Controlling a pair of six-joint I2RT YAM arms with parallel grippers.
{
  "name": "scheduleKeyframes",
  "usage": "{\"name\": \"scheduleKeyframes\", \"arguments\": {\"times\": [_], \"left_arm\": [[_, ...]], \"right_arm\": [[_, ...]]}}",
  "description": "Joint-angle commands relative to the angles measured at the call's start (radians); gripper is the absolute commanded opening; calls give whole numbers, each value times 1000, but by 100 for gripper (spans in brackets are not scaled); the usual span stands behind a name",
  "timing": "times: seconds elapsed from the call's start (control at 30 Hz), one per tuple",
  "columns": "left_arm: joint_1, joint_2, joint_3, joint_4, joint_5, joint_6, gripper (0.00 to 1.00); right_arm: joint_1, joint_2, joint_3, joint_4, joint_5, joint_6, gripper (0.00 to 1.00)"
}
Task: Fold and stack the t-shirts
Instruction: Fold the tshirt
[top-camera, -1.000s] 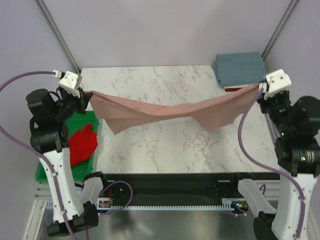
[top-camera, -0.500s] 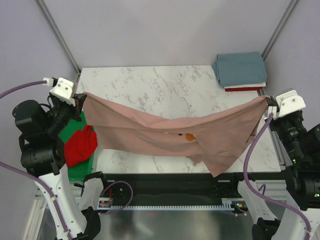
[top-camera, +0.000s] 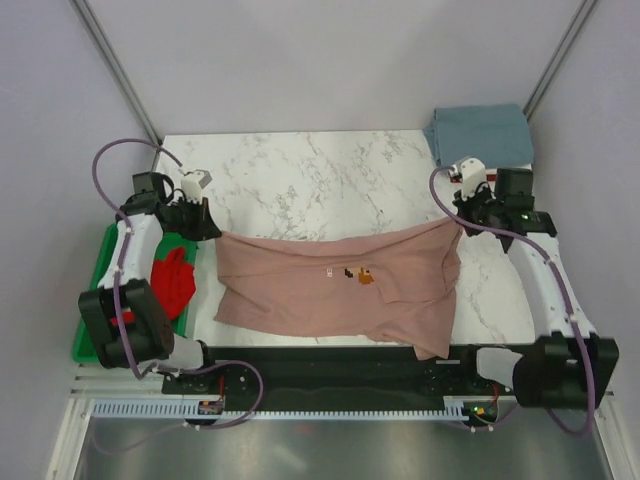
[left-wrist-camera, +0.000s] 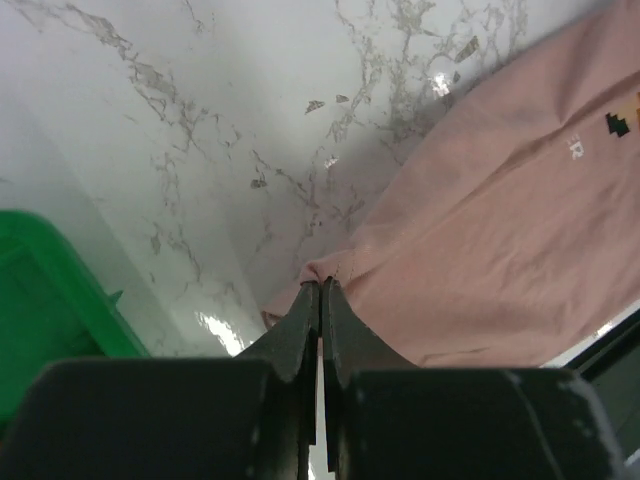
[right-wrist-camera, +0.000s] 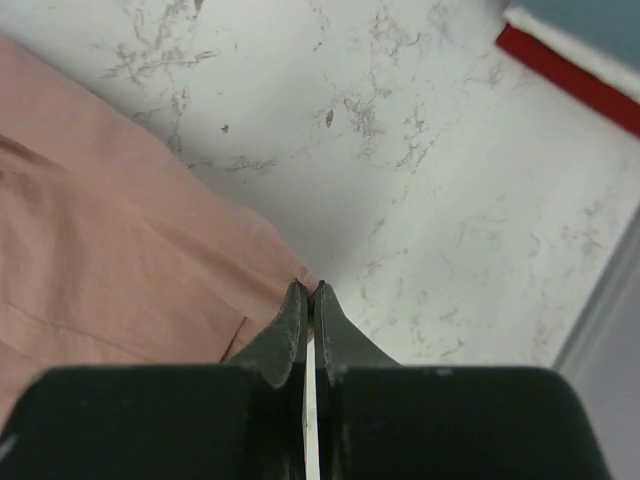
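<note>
while pinching pink t-shirt (top-camera: 330, 290), arms (top-camera: 130, 250) (top-camera: 530, 260) reach low

Bench surroundings as I see them from the remote station: table, tray, frame.
I note a white marble-pattern table (top-camera: 300, 170) with grey veining, its top glossy enough to throw glare spots in the left wrist view. A green plastic tray (top-camera: 84, 345) sits just beside the table's left edge, and one corner of it shows in the left wrist view (left-wrist-camera: 40, 290). Two aluminium frame posts, left (top-camera: 115, 70) and right (top-camera: 560, 55), slant up from the far corners against plain grey walls (top-camera: 320, 60). A black rail (top-camera: 330, 362) runs along the near edge, with a white slotted cable duct (top-camera: 330, 408) in front of it and a brushed metal sheet (top-camera: 330, 450) nearest me.
</note>
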Motion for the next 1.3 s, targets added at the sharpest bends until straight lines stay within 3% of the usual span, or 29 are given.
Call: {"name": "scheduleKeyframes", "arguments": {"times": [0.0,0.03,0.27,0.63,1.03,1.27], "left_arm": [[-36,121,32,149,22,7,2],[-39,215,71,163,15,-6,2],[-40,484,288,235,-66,-92,2],[-59,785,611,252,-232,-129,2],[-107,934,799,281,-346,-128,2],[-109,830,797,267,-321,-160,2]], "right_arm": [[-3,150,1,235,-31,17,0],[-3,202,15,256,-28,17,0],[-3,667,252,345,4,-4,0],[-3,1092,710,351,58,40,0],[12,1204,820,389,105,29,0],[16,1099,825,389,101,74,0]]}}
